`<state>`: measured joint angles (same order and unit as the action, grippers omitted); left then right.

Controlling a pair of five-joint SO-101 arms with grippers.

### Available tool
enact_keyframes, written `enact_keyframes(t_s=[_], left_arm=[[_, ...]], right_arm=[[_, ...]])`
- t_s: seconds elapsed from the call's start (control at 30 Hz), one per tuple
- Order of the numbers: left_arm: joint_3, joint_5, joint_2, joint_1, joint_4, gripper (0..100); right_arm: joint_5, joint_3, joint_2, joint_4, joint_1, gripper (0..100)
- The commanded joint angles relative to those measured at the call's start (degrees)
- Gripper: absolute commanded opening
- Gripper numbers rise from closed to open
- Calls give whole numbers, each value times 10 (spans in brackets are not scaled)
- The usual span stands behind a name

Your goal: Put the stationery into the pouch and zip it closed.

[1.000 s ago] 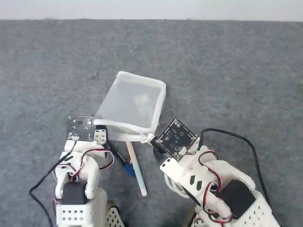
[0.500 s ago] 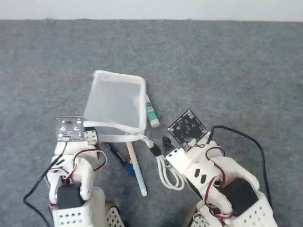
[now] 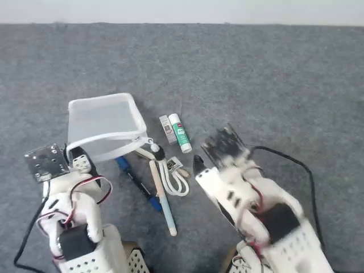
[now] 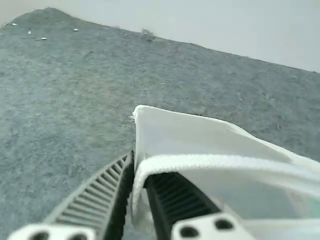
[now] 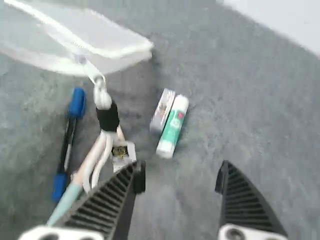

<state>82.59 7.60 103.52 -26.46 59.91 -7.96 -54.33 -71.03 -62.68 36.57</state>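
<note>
A translucent white pouch [image 3: 102, 122] lies left of centre, its mouth facing the arms. My left gripper [image 3: 78, 161] is shut on the pouch's zipper rim [image 4: 200, 162], pinched between its dark fingers [image 4: 107, 197]. My right gripper [image 5: 180, 192] stands open above the carpet, nothing between its fingers; it sits just right of the stationery [image 3: 197, 165]. A green-and-white glue stick [image 3: 182, 133] and a small eraser [image 3: 166, 128] lie side by side. A blue pen [image 3: 136, 182] and a pale pencil [image 3: 163, 202] rest near the pouch's mouth.
A white looped cord [image 3: 177, 181] with a black zipper pull [image 5: 107, 117] and a small tag [image 5: 118, 150] trails from the pouch's corner. Grey carpet [image 3: 273, 85] stretches open to the right and far side. A black cable [image 3: 296, 168] curves by the right arm.
The left gripper dragged the pouch leftwards, uncovering the glue stick and eraser. The right gripper let go of the cord at the pouch's corner and shifted right.
</note>
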Motion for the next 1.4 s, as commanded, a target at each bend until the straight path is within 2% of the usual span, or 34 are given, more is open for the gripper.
enact_keyframes(t_s=[0.0,0.17,0.3,0.7,1.17,1.37], left_arm=[[-33,11,6,-21,-3,10],[-30,11,6,-33,-2,10],[-25,11,6,-35,-2,10],[-25,11,6,-55,-2,10],[-25,11,7,-55,-3,10],[-25,10,7,-55,-2,10]], right_arm=[[6,65,121,44,-9,216],[8,166,284,66,-7,216],[41,266,419,66,-7,216],[46,513,750,65,-6,216],[47,644,947,64,-23,214],[43,673,981,65,-48,154]])
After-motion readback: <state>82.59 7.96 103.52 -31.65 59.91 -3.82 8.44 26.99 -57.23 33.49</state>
